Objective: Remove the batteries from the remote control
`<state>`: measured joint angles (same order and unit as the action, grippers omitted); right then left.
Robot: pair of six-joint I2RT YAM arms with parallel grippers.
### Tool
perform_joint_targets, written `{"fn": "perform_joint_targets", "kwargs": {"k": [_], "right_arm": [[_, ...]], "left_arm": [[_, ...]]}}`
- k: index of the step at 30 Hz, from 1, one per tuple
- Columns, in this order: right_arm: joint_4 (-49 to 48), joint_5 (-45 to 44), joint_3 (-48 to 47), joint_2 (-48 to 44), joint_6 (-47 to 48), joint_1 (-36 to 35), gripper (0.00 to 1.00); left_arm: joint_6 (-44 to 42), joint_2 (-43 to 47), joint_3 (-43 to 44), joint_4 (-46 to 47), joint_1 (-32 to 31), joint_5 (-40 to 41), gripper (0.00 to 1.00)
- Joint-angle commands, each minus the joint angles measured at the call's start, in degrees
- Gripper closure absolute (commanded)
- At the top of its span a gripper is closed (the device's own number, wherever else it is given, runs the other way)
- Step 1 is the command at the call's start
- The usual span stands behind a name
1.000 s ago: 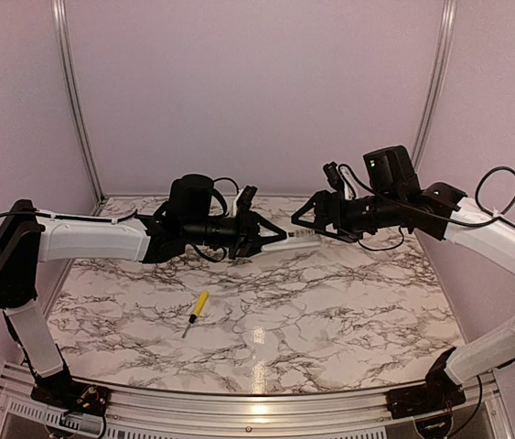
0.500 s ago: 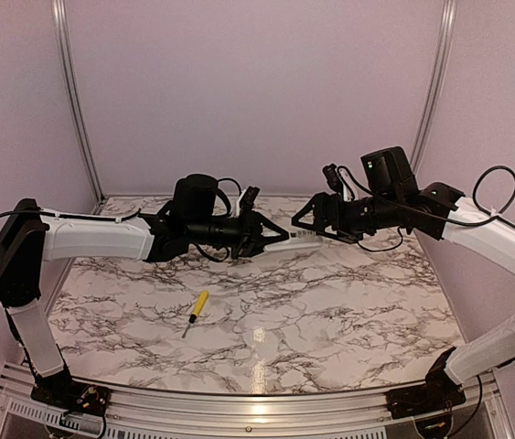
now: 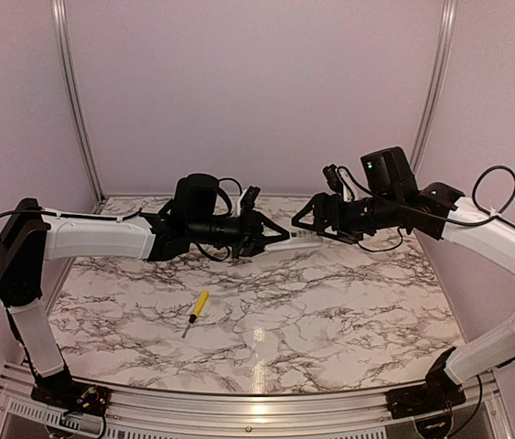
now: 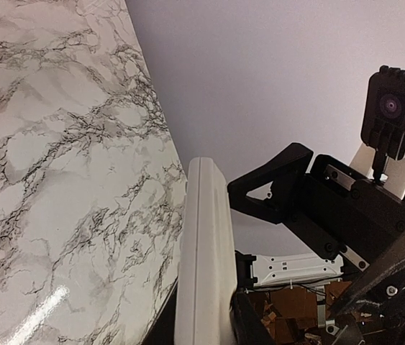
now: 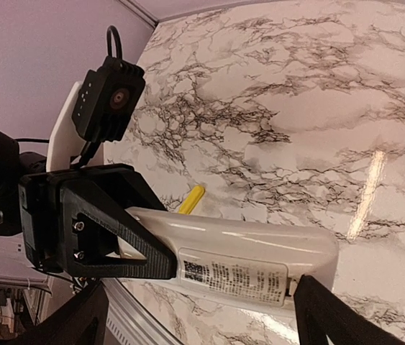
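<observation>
The white remote control [image 3: 295,240] is held in the air over the back of the table, lying level, with my left gripper [image 3: 262,240] shut on its left end. In the left wrist view the remote control [image 4: 203,266] runs up from the left gripper [image 4: 202,336]. My right gripper [image 3: 305,227] is open, its fingers both on the label side of the remote without pinching it. The right wrist view shows the remote control [image 5: 245,255] beyond the right gripper [image 5: 198,298] fingers, its printed label facing the camera. The batteries are hidden.
A yellow-handled screwdriver [image 3: 198,309] lies on the marble table [image 3: 330,311] left of centre, also visible as the yellow handle [image 5: 191,200] below the remote. Pale walls and metal posts [image 3: 74,101] close in the back and sides.
The right gripper has edged slightly left along the remote's free end and stays open. The left gripper keeps its hold with almost no movement.
</observation>
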<state>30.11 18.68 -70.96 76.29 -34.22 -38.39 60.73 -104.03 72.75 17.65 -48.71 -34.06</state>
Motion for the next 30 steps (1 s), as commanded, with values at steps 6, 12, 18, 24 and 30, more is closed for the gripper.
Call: {"fn": "perform_joint_targets", "kwargs": {"k": [6,12,18,24,30], "right_arm": [[0.4,1.6,1.7,2.9,-0.7,-0.6,0.12],[-2.6,4.5,2.6,2.8,-1.6,-0.5,0.12],[-5.4,7.6,3.0,3.3,-2.4,-0.5,0.12],[-6.7,9.1,3.7,3.2,-3.1,-0.1,0.11],[-7.8,11.1,5.5,1.6,-4.0,1.8,0.11]], "left_arm": [[-1.0,-1.0,4.9,5.4,-0.9,-5.2,1.00],[-1.9,-1.1,5.6,4.0,-0.9,-5.8,1.00],[-2.4,-1.0,5.8,3.6,-0.8,-6.5,1.00],[-3.0,-0.7,5.7,3.1,-0.7,-6.8,1.00],[-3.8,-0.1,5.6,2.6,-0.7,-7.1,1.00]]}}
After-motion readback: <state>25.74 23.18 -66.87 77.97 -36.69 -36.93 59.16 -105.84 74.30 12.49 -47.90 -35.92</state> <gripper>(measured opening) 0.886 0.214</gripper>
